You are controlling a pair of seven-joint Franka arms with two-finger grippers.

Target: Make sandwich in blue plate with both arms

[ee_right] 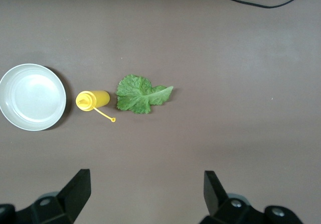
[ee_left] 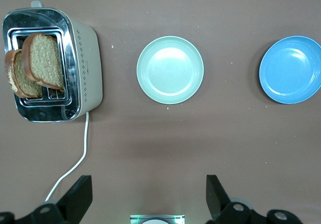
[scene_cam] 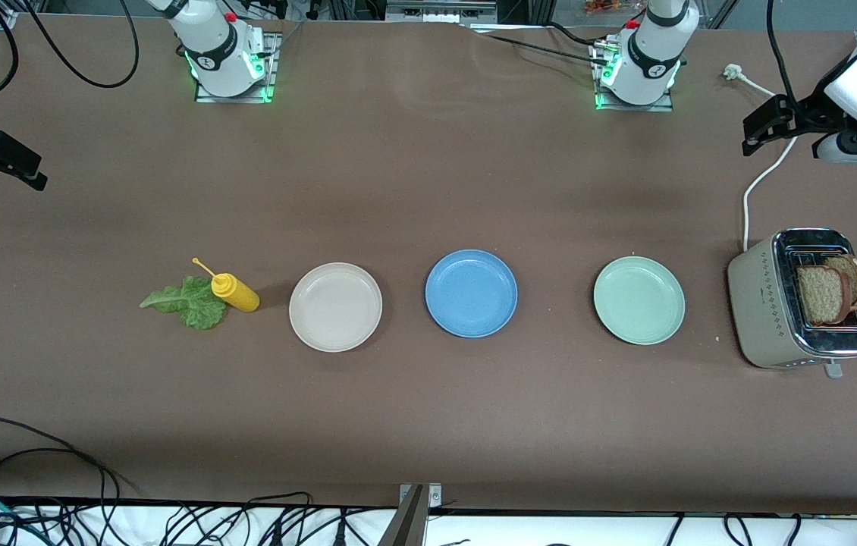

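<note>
Blue plate (scene_cam: 472, 293) — well apart from both jaws

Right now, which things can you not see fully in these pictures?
- bread slices: lower parts hidden in the toaster slots, all views.
- left gripper: arm cut off by the front view's edge.
- right gripper: arm cut off likewise.
- yellow bottle: contents hidden by its opaque wall.

The front camera looked down from high across the table (scene_cam: 428, 425), facing both arm bases. Each wrist camera hung high, looking straight down. The left wrist view shared the toaster (ee_left: 83, 63), green plate (ee_left: 170, 96) and blue plate (ee_left: 281, 96); the right shared the lettuce (ee_right: 138, 94), bottle (ee_right: 95, 99) and white plate (ee_right: 12, 118).
</note>
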